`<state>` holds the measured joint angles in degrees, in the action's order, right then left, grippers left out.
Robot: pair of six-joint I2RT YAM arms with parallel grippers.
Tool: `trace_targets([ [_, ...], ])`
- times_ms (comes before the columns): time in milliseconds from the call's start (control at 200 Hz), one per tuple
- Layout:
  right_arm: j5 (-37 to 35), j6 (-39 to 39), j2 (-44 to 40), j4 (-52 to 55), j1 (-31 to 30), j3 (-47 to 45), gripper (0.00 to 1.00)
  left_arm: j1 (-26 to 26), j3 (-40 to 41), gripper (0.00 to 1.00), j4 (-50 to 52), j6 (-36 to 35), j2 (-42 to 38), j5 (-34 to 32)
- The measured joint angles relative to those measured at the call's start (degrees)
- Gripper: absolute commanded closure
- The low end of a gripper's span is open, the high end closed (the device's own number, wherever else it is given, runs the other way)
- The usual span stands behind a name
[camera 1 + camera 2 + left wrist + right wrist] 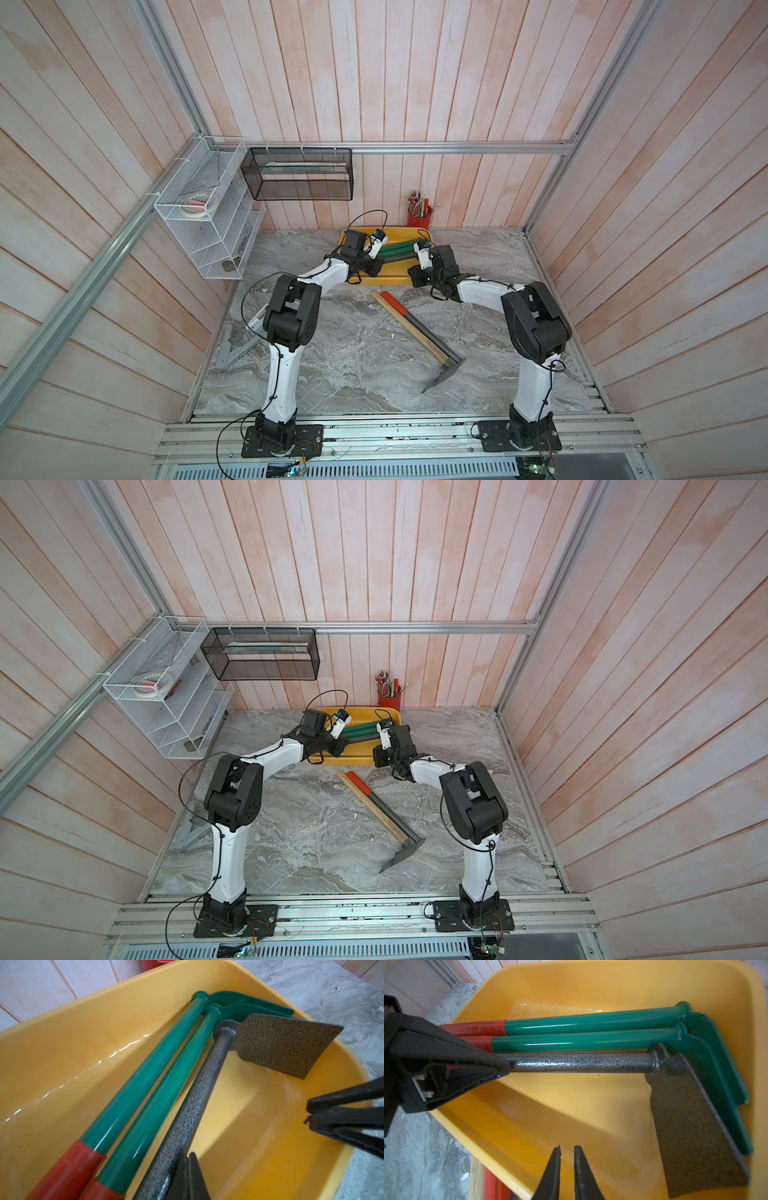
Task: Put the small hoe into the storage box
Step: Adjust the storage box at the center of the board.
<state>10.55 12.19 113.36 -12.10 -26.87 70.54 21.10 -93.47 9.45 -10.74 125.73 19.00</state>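
Where the marble table (332, 365) lies nearest, two long-handled tools (409, 322) rest side by side. Beyond them, both arms reach into the yellow storage box (571, 985). The small hoe (581, 1062), speckled grey, lies inside it beside two green hoes (581, 1024). The left gripper (506, 1067) has its jaws together, tips touching the hoe's shaft. The right gripper (567, 1151) hovers empty, jaws slightly apart. Behind stands a red pencil cup (419, 218).
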Motion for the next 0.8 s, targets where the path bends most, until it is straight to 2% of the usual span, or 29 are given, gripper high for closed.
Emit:
trace_targets([
  [410,0.0,-0.3,0.5,-0.3,0.0,0.2,0.84,1.4,2.0,1.0,-0.2,0.0,0.1,-2.1],
  [665,0.0,-0.3,0.6,-0.5,0.0,0.3,0.84,1.6,-7.0,1.0,3.1,-0.8,6.4,-5.4],
  [800,0.0,-0.5,0.6,-0.7,0.0,0.2,0.85,1.8,-8.9,1.0,3.6,-1.3,8.2,-6.3],
])
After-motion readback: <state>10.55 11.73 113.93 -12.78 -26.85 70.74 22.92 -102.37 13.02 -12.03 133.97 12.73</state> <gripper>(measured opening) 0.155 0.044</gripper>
